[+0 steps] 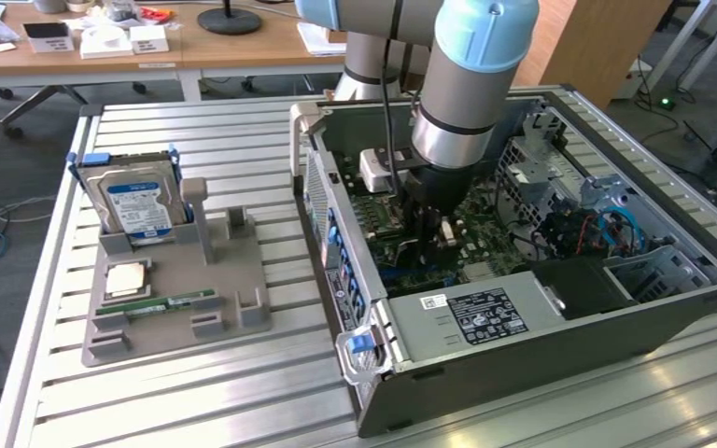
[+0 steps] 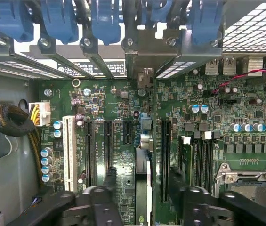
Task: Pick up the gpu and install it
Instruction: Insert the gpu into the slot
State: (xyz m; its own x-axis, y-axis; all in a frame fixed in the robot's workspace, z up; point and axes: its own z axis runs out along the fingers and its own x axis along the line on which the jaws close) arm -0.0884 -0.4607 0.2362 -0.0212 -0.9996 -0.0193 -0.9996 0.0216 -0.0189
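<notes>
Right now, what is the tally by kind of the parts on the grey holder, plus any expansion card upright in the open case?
hard drive: 1
processor chip: 1
RAM stick: 1
gpu, upright on the motherboard: 1
Total: 4

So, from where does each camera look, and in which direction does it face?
Exterior view: off the arm, above the table, looking down into the open computer case; the arm and gripper show.
Wrist view: on the wrist, facing the motherboard; the fingers, open, straddle the gpu.
Both see the motherboard.
</notes>
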